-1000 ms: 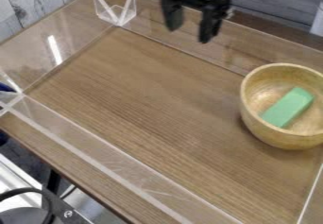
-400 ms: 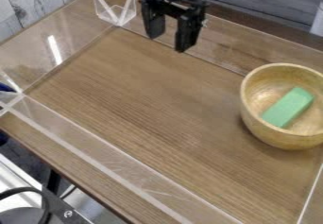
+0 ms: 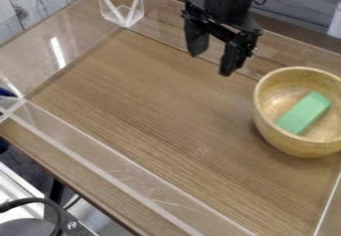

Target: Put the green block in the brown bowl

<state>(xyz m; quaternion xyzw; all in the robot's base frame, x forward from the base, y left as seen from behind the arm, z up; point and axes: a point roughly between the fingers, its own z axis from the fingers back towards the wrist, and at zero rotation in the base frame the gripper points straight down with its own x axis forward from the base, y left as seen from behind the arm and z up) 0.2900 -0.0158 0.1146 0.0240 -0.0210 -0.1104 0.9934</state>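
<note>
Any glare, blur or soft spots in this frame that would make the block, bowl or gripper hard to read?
Camera view: white glare streaks on the clear wall at left; the gripper is slightly soft but its jaws read as open and empty; the green block inside the brown bowl is evenly lit and clear; overall resolution is low.

One green block (image 3: pixel 308 113), one wooden bowl (image 3: pixel 277 85), one gripper (image 3: pixel 216 55), one table (image 3: pixel 147 111) with clear walls.
</note>
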